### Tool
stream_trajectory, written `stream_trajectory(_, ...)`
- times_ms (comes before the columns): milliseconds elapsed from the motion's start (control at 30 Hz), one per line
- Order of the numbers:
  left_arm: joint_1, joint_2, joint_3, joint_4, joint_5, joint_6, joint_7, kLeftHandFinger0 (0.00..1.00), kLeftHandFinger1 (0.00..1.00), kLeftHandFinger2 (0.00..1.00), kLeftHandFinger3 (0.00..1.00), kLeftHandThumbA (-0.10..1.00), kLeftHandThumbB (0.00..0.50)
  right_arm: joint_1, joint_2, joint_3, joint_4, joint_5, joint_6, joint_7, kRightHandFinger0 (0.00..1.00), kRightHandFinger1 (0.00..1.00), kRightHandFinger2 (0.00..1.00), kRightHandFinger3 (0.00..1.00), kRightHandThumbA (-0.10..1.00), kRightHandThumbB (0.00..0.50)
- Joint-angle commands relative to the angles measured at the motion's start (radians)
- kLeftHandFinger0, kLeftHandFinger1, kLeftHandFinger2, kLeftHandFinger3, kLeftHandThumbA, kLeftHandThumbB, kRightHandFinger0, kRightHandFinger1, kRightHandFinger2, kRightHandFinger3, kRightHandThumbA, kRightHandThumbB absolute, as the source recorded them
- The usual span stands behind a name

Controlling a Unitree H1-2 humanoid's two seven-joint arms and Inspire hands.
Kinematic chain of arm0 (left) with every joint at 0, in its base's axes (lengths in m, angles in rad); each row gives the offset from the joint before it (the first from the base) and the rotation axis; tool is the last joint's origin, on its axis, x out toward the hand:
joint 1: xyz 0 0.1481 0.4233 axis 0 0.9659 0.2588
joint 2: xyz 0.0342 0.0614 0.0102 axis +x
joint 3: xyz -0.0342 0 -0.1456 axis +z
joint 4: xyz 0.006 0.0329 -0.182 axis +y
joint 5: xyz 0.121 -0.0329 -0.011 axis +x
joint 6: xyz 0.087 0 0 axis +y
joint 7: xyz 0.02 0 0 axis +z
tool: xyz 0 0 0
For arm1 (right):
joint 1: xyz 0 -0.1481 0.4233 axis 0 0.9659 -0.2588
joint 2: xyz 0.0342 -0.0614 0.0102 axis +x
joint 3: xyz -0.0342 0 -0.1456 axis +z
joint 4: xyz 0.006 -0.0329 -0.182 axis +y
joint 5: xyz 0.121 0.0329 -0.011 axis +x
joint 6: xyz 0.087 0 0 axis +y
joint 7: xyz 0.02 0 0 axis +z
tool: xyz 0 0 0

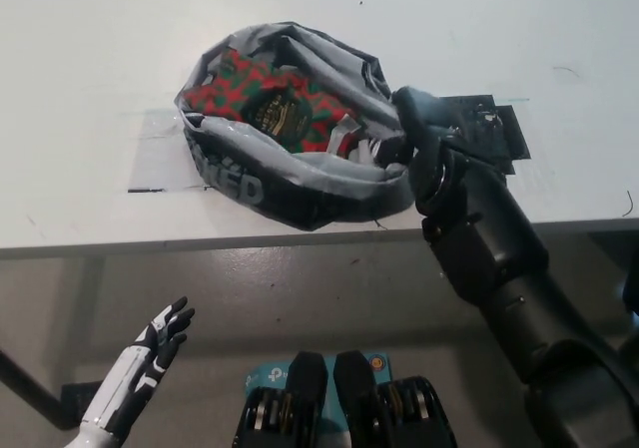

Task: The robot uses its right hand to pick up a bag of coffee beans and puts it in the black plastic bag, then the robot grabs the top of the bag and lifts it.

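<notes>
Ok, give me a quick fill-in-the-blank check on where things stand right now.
1. The coffee bean bag lies ____ the black plastic bag.
2. The right hand is at the plastic bag's ____ edge, seen from the head view.
3. The left hand rests ____ the table edge, at lower left, holding nothing.

Missing words: inside; right; below

There is one view only, taken from the robot's head and aimed steeply down. It looks over the near edge of a white table [90, 89], whose top fills the far half of the picture, with floor below the edge in the near half. A black bag [300, 174] sits about mid-frame at moderate range. The right hand [414, 134] enters from the near right, and the left hand [150, 353] shows at the near left. No second view shares the scene.
</notes>
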Motion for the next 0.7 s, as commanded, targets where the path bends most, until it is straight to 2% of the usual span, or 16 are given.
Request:
stream_trajectory(0,-0.015,0.026,-0.001,-0.030,0.004,0.005,-0.013,1.00,1.00,1.00,1.00,0.95,0.352,-0.082,0.000,-0.064,-0.087,0.075,0.004,-0.058,0.00,0.07,0.23,0.29,0.38,0.155)
stream_trajectory(67,-0.019,0.029,-0.004,-0.036,0.020,0.017,-0.011,1.00,1.00,1.00,1.00,0.93,0.343,-0.093,0.007,-0.110,-0.112,0.074,0.004,-0.019,0.04,0.10,0.24,0.33,0.41,0.159)
stream_trajectory(100,-0.020,0.032,-0.006,-0.038,0.025,0.018,-0.011,1.00,1.00,1.00,1.00,0.91,0.329,-0.101,0.009,-0.131,-0.128,0.074,0.004,0.006,0.10,0.14,0.27,0.43,0.42,0.164)
stream_trajectory(167,-0.023,0.035,-0.008,-0.040,0.035,0.024,-0.009,1.00,1.00,1.00,1.00,0.89,0.333,-0.104,0.009,-0.154,-0.165,0.108,0.004,0.038,0.01,0.01,0.15,0.26,0.36,0.147)
stream_trajectory(200,-0.024,0.036,-0.008,-0.041,0.035,0.028,-0.009,1.00,1.00,1.00,1.00,0.86,0.339,-0.103,0.009,-0.165,-0.183,0.125,0.004,0.056,0.00,0.02,0.16,0.28,0.32,0.142)
stream_trajectory(233,-0.025,0.036,-0.009,-0.041,0.034,0.031,-0.010,1.00,1.00,1.00,1.00,0.83,0.335,-0.104,0.011,-0.181,-0.198,0.139,0.004,0.077,0.00,0.06,0.22,0.26,0.31,0.138)
stream_trajectory(300,-0.027,0.037,-0.010,-0.041,0.035,0.031,-0.010,1.00,1.00,1.00,1.00,0.80,0.340,-0.107,0.023,-0.225,-0.221,0.157,0.004,0.116,0.04,0.21,0.39,0.29,0.29,0.140)
stream_trajectory(367,-0.029,0.037,-0.010,-0.043,0.036,0.033,-0.009,1.00,1.00,1.00,1.00,0.78,0.355,-0.111,0.024,-0.239,-0.229,0.156,0.004,0.143,0.13,0.32,0.48,0.24,0.30,0.148)
stream_trajectory(400,-0.031,0.039,-0.011,-0.045,0.039,0.034,-0.010,1.00,1.00,1.00,1.00,0.77,0.353,-0.116,0.026,-0.253,-0.228,0.155,0.004,0.154,0.12,0.37,0.56,0.32,0.27,0.158)
stream_trajectory(433,-0.032,0.040,-0.012,-0.045,0.041,0.034,-0.010,1.00,1.00,1.00,1.00,0.77,0.353,-0.118,0.029,-0.261,-0.227,0.155,0.004,0.157,0.14,0.41,0.60,0.34,0.27,0.160)
stream_trajectory(500,-0.034,0.040,-0.013,-0.043,0.043,0.031,-0.010,1.00,1.00,1.00,1.00,0.77,0.354,-0.121,0.031,-0.273,-0.227,0.152,0.004,0.168,0.12,0.43,0.64,0.31,0.27,0.161)
stream_trajectory(533,-0.038,0.041,-0.014,-0.039,0.040,0.030,-0.012,1.00,1.00,1.00,1.00,0.77,0.354,-0.124,0.033,-0.291,-0.227,0.168,0.004,0.180,0.07,0.38,0.59,0.28,0.26,0.158)
stream_trajectory(567,-0.041,0.041,-0.014,-0.036,0.036,0.028,-0.015,1.00,1.00,1.00,1.00,0.77,0.354,-0.129,0.037,-0.306,-0.222,0.166,0.004,0.187,0.06,0.39,0.63,0.48,0.26,0.165)
stream_trajectory(633,-0.044,0.042,-0.013,-0.035,0.034,0.031,-0.016,1.00,1.00,1.00,1.00,0.77,0.356,-0.134,0.039,-0.312,-0.217,0.164,0.004,0.188,0.05,0.40,0.65,0.44,0.26,0.167)
stream_trajectory(667,-0.046,0.041,-0.014,-0.033,0.034,0.031,-0.015,1.00,1.00,1.00,1.00,0.77,0.358,-0.137,0.038,-0.310,-0.216,0.168,0.004,0.191,0.02,0.39,0.66,0.37,0.28,0.161)
